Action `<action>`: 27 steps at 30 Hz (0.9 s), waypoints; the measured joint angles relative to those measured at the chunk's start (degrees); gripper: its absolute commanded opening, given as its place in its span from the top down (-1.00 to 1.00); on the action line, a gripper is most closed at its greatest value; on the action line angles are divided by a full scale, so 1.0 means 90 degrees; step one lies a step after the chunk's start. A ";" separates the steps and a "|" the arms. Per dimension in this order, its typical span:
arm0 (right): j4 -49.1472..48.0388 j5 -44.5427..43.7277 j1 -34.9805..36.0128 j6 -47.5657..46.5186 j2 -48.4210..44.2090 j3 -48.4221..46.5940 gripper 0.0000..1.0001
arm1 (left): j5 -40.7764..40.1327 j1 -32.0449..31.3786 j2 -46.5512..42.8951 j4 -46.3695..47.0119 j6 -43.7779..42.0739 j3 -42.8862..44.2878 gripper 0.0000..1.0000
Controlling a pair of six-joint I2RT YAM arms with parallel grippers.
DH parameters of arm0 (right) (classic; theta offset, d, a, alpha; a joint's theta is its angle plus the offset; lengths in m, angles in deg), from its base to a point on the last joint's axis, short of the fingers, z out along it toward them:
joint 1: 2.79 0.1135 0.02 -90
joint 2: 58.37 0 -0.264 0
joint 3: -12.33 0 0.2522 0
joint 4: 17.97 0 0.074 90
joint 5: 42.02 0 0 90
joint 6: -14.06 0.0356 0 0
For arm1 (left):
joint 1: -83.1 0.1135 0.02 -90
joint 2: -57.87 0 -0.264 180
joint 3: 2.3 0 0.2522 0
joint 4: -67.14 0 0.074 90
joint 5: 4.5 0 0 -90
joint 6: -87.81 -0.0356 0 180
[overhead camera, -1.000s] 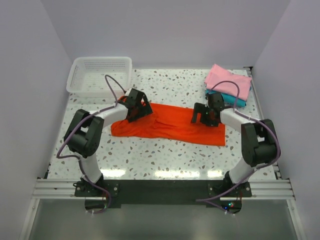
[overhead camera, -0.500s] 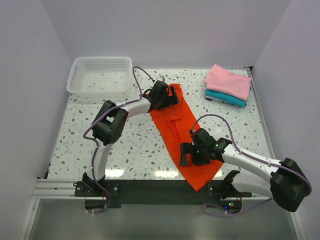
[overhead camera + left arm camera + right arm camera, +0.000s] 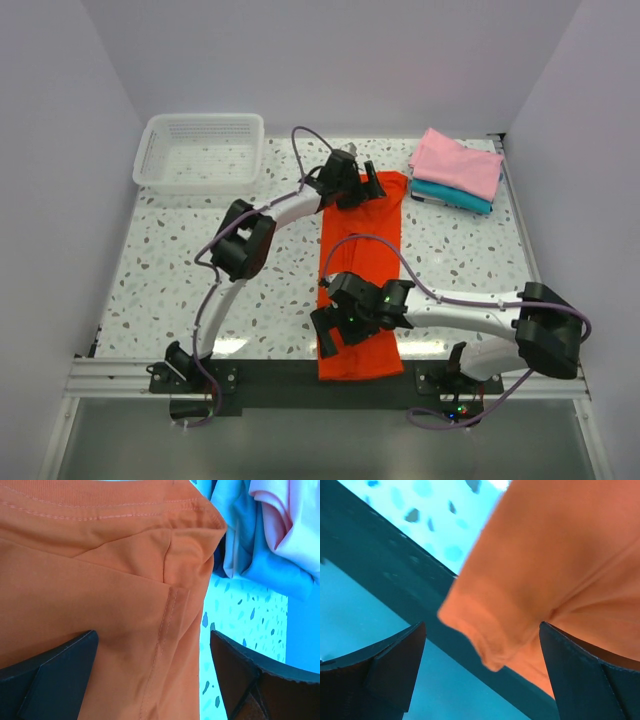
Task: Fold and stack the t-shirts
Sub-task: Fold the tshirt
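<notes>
Plainly, the left pincer (image 3: 371,184) and right pincer (image 3: 325,336) both gape released over the orange-red t-shirt (image 3: 366,216).

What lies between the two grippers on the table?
The orange-red t-shirt, laid out lengthwise from the left gripper at its far end to the right gripper at its near end; the top view shows it.

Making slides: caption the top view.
Open left gripper and open right gripper at opposite ends of the orange-red t-shirt; pink shirt atop teal shirt.
</notes>
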 measured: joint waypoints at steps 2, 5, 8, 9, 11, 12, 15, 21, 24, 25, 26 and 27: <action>0.0015 -0.0068 0.0024 -0.0015 -0.0036 -0.0160 -0.98 | 0.0012 0.0002 0.0163 -0.0129 0.0005 0.0304 -1.00; 0.0175 -0.0214 0.0027 -0.0017 -0.0172 -0.0308 -0.98 | 0.0015 0.0015 0.0435 -0.0364 0.0017 0.0826 -1.00; 0.0522 -0.0532 0.0027 0.0010 -0.0406 -0.0435 -0.98 | -0.0032 0.0034 0.0527 -0.0585 0.0080 0.1047 -1.00; 0.0668 -0.0699 0.0027 0.0039 -0.0505 -0.0471 -0.98 | -0.0066 0.0046 0.0522 -0.0658 0.0102 0.1061 -1.00; 0.0974 -0.1059 0.0027 0.0095 -0.0716 -0.0561 -0.98 | -0.0134 0.0097 0.0486 -0.0755 0.0109 0.1056 -1.00; 0.1107 -0.1243 0.0027 0.0126 -0.0806 -0.0614 -0.98 | -0.0187 0.0136 0.0440 -0.0818 0.0104 0.1030 -1.00; 0.1469 -0.1715 0.0012 0.0182 -0.1027 -0.0806 -0.98 | -0.0386 0.0289 0.0296 -0.1151 0.0044 0.0988 -1.00; 0.1826 -0.2623 -0.0102 0.0126 -0.1166 -0.1265 -0.98 | -0.0763 0.0665 -0.0316 -0.2067 -0.0661 0.0872 -1.00; 0.1826 -0.2837 -0.0306 -0.0017 -0.1132 -0.1464 -0.98 | -0.1047 0.0738 -0.1557 -0.2174 -0.1044 -0.0046 -1.00; 0.1768 -0.2841 -0.0435 -0.0087 -0.1105 -0.1515 -0.97 | -0.1105 0.0736 -0.2093 -0.2137 -0.1146 -0.0406 -1.00; 0.1676 -0.2807 -0.0614 -0.0155 -0.1049 -0.1547 -0.98 | -0.1156 0.0724 -0.2705 -0.2045 -0.1236 -0.0806 -1.00; 0.1588 -0.2752 -0.0835 -0.0226 -0.0959 -0.1588 -0.98 | -0.1202 0.0707 -0.3351 -0.1970 -0.1311 -0.1175 -1.00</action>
